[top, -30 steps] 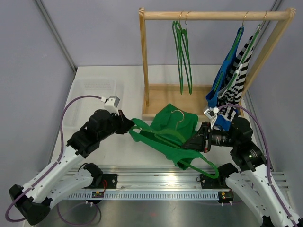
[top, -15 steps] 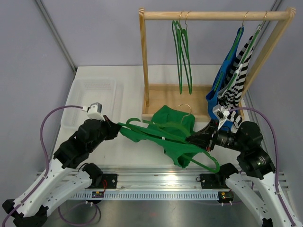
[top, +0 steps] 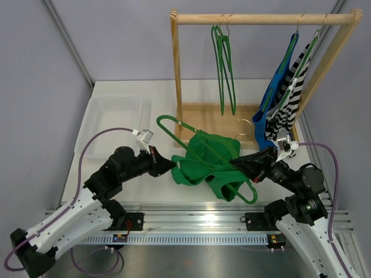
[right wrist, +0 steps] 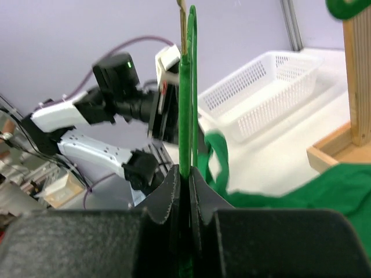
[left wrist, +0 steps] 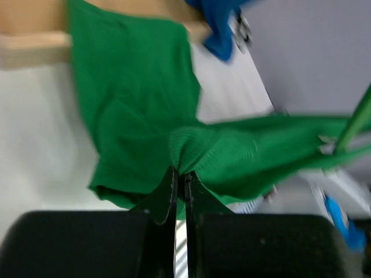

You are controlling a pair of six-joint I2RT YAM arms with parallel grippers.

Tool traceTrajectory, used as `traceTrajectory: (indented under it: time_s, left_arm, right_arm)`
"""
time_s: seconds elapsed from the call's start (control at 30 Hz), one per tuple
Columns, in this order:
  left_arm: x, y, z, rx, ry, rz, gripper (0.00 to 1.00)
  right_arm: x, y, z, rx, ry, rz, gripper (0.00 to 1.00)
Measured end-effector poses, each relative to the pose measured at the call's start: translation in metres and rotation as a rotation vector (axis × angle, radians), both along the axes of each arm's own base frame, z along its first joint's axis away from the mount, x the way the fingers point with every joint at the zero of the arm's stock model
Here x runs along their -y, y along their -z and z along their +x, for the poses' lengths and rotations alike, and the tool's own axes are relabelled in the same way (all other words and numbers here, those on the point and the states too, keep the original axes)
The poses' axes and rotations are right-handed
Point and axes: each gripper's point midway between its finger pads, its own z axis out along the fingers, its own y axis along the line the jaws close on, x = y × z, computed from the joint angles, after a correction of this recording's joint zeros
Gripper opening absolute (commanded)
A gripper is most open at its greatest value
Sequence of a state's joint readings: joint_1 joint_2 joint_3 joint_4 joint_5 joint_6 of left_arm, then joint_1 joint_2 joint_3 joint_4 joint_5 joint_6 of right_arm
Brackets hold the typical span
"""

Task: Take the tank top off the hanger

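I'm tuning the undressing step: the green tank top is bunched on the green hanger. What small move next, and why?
Probably pull the left gripper slightly toward the near-left, sliding the green knit tank top off the thin green hanger. Left pinches a fabric fold, the right gripper clamps the hanger, and one hanger end pokes out bare.

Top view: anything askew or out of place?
Only the expected mess: the green tank top is bunched and partly off its hanger, which is held at a slant, one bare end sticking out toward the basket. Left claw pinches the fabric, right claw the hanger. Nothing spilled or visibly damaged.
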State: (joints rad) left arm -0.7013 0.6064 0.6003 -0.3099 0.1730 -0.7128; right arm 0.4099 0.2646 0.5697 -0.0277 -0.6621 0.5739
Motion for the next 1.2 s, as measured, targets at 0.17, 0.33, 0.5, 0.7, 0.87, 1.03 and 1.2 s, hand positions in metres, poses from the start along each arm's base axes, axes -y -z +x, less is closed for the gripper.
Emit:
traceTrajectory:
  time_s: [0.17,0.33,0.5,0.7,0.87,1.03,1.2]
  left_arm:
    - [0.056,-0.005,-0.067,0.06,0.42,-0.035,0.0]
    - [0.093,0.002,-0.129,0.076,0.761,-0.009,0.0]
    - [0.124,0.038,-0.203,0.085,1.066,0.119,0.0]
    - [0.14,0.077,-0.203,0.092,1.049,0.234,0.0]
    - [0.139,0.095,-0.142,0.082,0.77,0.341,0.0]
    - [0.097,0.13,-0.067,-0.027,0.423,0.502,0.0]
    - [0.056,0.159,-0.055,-0.116,0.256,0.626,0.0]
  right_arm:
    - [-0.007,-0.035,0.014,0.057,-0.014,0.099,0.0]
    - [-0.012,-0.078,0.019,0.183,-0.034,0.143,0.0]
    - [-0.001,-0.111,0.012,0.348,0.024,0.171,0.0]
    - [0.017,-0.143,0.007,0.456,0.145,0.189,0.0]
    - [0.029,-0.143,0.027,0.413,0.268,0.177,0.0]
    - [0.054,-0.136,0.044,0.364,0.442,0.238,0.0]
    - [0.073,-0.137,0.057,0.334,0.567,0.278,0.0]
